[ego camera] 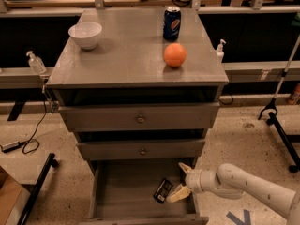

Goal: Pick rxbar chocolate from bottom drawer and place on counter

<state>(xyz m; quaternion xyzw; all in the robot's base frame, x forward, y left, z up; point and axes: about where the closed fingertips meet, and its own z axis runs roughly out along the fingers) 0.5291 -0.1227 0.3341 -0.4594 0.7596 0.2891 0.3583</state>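
now, gripper (178, 182): low at the right side of the bottom drawer (117, 191), fingers (177, 194) apart, empty
rxbar chocolate (163, 190): flat on the drawer floor, just left of the fingertips
long axis: slanted front-to-back, roughly parallel to the finger spread

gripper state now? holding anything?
Gripper: open, empty, in the bottom drawer, just right of the rxbar chocolate.
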